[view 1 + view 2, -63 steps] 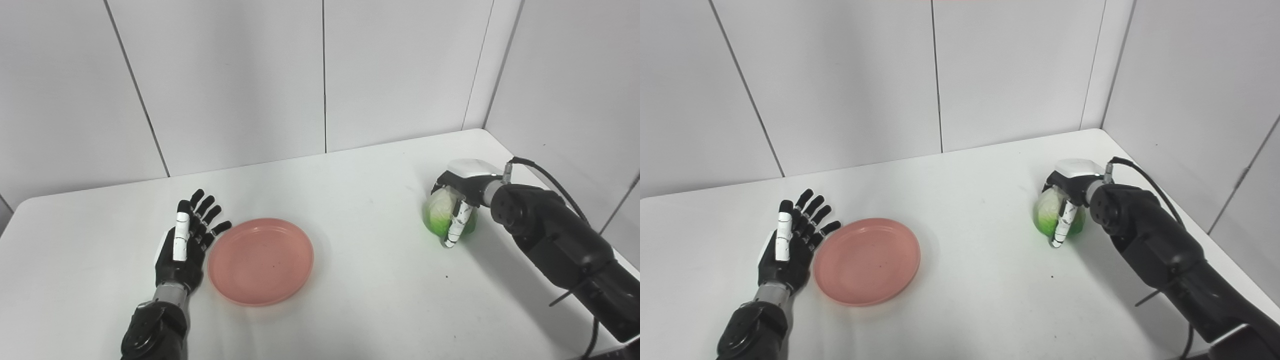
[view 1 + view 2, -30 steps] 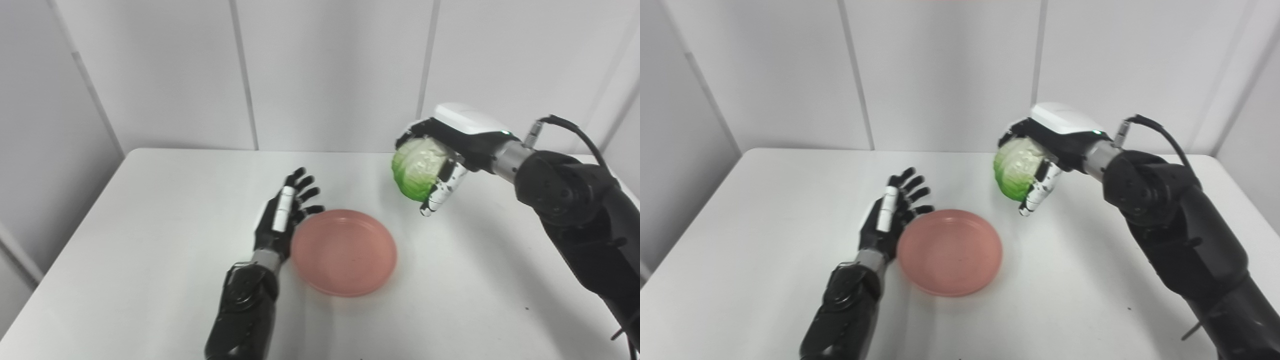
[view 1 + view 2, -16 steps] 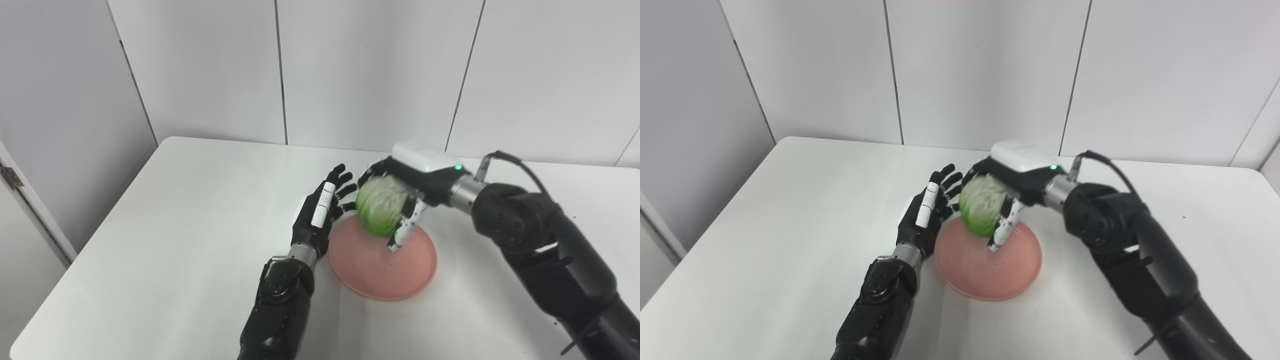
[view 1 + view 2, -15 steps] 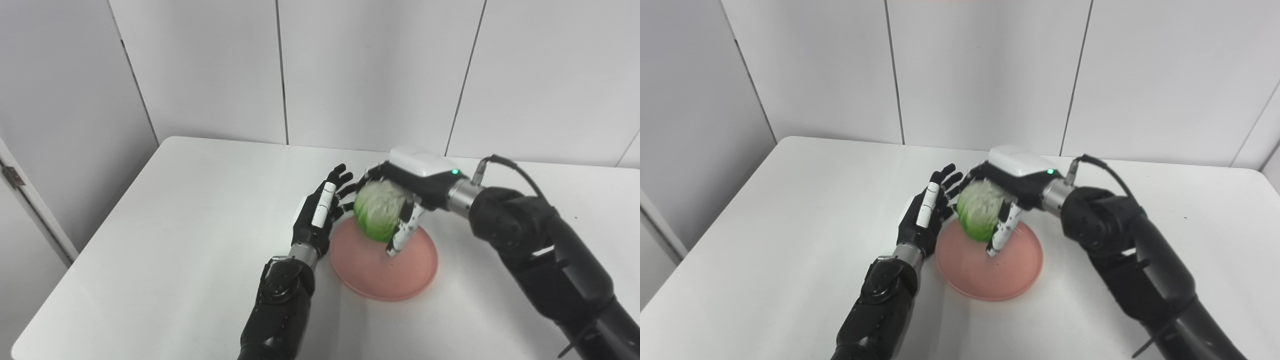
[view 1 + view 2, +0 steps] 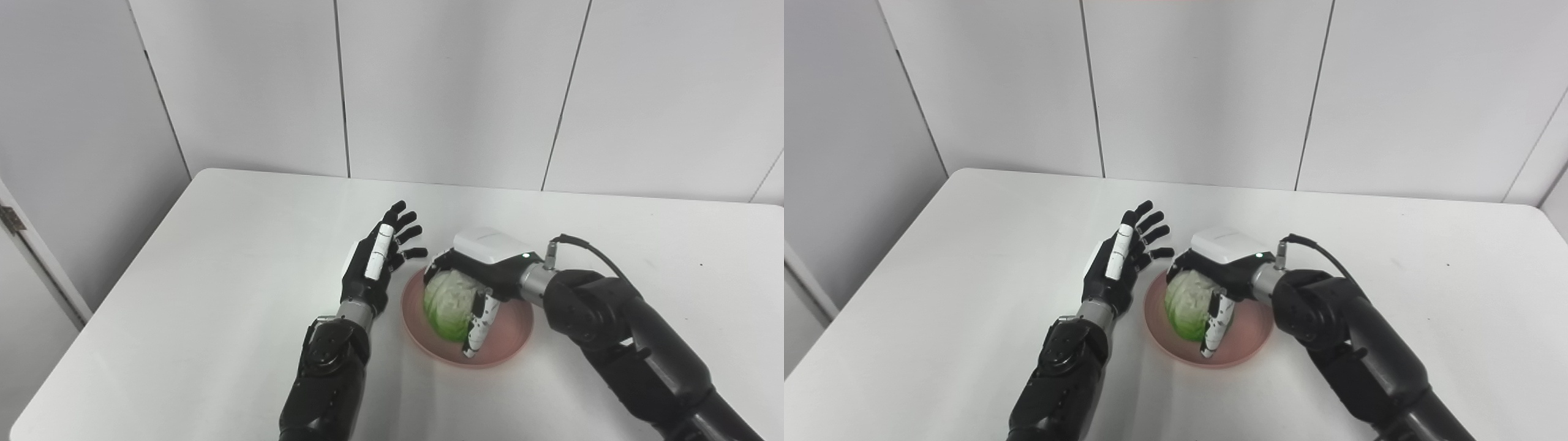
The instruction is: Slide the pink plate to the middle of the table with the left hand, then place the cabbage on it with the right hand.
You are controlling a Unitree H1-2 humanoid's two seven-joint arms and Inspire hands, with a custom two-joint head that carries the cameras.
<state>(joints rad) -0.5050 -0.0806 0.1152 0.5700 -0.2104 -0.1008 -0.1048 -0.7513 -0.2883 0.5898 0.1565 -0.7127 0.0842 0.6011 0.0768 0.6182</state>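
Now lowering the cabbage [image 5: 449,304] onto the pink plate [image 5: 512,329], right hand [image 5: 481,275] still clamped round it (left hand [image 5: 375,264] splayed open alongside).

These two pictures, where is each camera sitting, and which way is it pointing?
Left eye view: on the robot's head, looking down and forward at the white table; both black arms rise from the bottom edge, the left robot hand open beside the pink plate.
Right eye view: just beside it, same downward aim; the right robot hand grips the cabbage over the plate.
Shared: the same table, plate, cabbage, both hands and panelled wall, slightly offset.
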